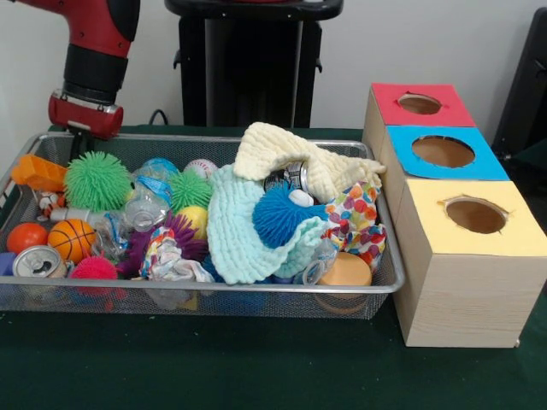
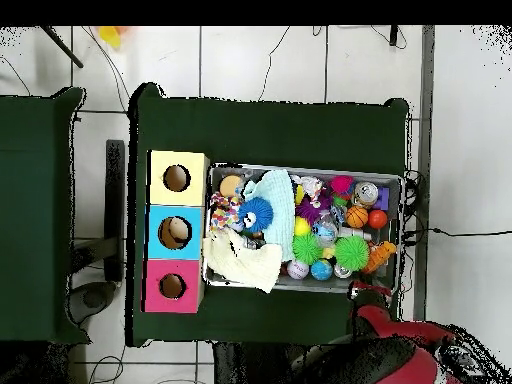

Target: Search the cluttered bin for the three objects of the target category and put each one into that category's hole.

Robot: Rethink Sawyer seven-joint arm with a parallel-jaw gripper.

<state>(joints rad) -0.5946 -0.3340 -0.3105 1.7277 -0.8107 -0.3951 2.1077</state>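
Tool [image 1: 83, 137], grip state unclear, hangs over the cluttered bin's [image 1: 214, 291] far corner.

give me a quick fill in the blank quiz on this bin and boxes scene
1. The wooden box nearest the front camera has a ____ top.
2. The blue spiky ball rests on the pale ____ cloth.
3. The small basketball lies beside a drink ____ in the wire basket.
4. The red arm hangs over the basket end farthest from the ____.

Missing words: yellow; blue; can; boxes
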